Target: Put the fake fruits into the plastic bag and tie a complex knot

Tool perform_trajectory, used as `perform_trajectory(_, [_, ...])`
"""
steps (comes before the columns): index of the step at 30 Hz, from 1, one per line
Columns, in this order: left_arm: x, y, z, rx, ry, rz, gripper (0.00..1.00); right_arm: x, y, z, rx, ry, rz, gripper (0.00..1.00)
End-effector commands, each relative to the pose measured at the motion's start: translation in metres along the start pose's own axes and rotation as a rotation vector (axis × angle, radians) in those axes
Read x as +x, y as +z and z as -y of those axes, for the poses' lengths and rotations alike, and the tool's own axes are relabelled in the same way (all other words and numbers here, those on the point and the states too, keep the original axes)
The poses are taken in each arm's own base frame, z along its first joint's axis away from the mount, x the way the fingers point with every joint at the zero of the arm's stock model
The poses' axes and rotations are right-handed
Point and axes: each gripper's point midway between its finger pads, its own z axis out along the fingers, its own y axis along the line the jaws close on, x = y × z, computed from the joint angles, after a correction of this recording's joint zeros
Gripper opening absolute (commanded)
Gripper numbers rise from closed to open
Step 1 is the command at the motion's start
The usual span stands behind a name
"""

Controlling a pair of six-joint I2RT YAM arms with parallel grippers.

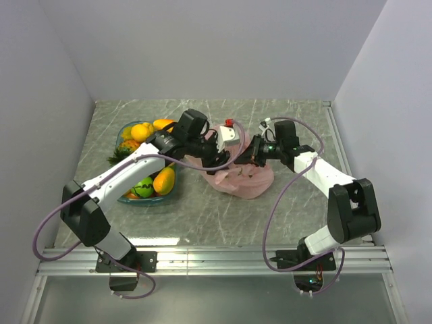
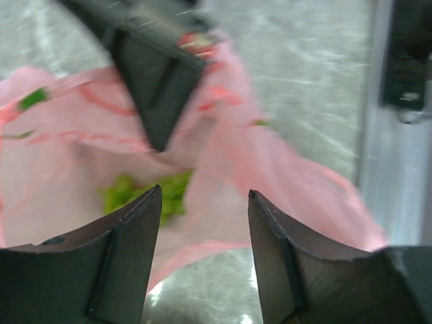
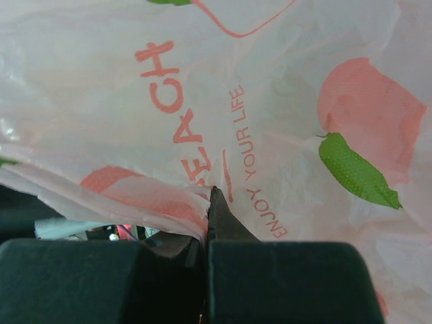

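The pink plastic bag (image 1: 244, 177) lies crumpled at the table's middle, printed with red letters and peaches (image 3: 270, 101). Green grapes (image 2: 145, 192) show through its film. My left gripper (image 1: 217, 152) hovers at the bag's left top, open (image 2: 204, 197), with nothing between its fingers (image 2: 128, 236). My right gripper (image 1: 254, 156) is shut on a fold of bag plastic (image 3: 208, 197) at the bag's top right. Its dark fingers (image 2: 158, 81) show in the left wrist view. More fake fruits, a mango (image 1: 164, 180), an orange (image 1: 140, 130) and a small watermelon (image 1: 144, 187), sit in the tray. A knot is out of view.
The clear teal tray (image 1: 170, 194) stands left of the bag, partly under my left arm. Grey walls close the table at the left, back and right. An aluminium rail (image 1: 216, 256) runs along the near edge, by the arm bases.
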Motion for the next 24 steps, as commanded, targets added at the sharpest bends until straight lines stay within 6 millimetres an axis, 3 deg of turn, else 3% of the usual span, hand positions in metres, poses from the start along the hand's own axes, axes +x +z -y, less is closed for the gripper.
perform_trajectory(1, [-0.015,-0.012,0.049,0.196,0.044,0.071,0.59,-0.006,0.003,0.004,0.000,0.013,0.020,0.00])
perform_trajectory(7, [0.018,-0.004,0.112,0.332,0.175,-0.036,0.53,-0.009,0.005,0.005,0.005,0.030,0.021,0.00])
perform_trajectory(11, [0.024,-0.005,0.124,0.323,0.167,-0.076,0.54,-0.007,0.006,0.004,-0.008,0.044,0.014,0.00])
perform_trajectory(13, [0.022,-0.009,0.117,0.275,0.174,-0.080,0.57,-0.005,0.005,0.004,-0.011,0.037,0.011,0.00])
perform_trajectory(15, [0.019,-0.015,0.094,0.143,0.194,-0.100,0.60,-0.001,0.002,0.003,-0.013,0.009,0.003,0.00])
perform_trajectory(17, [0.004,-0.033,0.075,0.050,0.179,-0.062,0.62,0.003,0.000,0.004,0.000,-0.018,-0.008,0.00])
perform_trajectory(18, [0.000,-0.047,0.055,0.000,0.142,-0.038,0.63,0.002,-0.003,0.005,0.008,-0.066,0.000,0.00])
perform_trajectory(22, [-0.031,-0.107,0.025,-0.152,0.107,0.132,0.69,0.009,-0.008,0.014,0.048,-0.125,-0.011,0.00])
perform_trajectory(23, [-0.032,-0.114,0.018,-0.197,0.095,0.151,0.71,0.010,-0.008,0.017,0.059,-0.126,-0.013,0.00])
perform_trajectory(24, [-0.042,-0.129,-0.002,-0.303,0.101,0.200,0.76,0.011,-0.009,0.018,0.063,-0.137,-0.014,0.00])
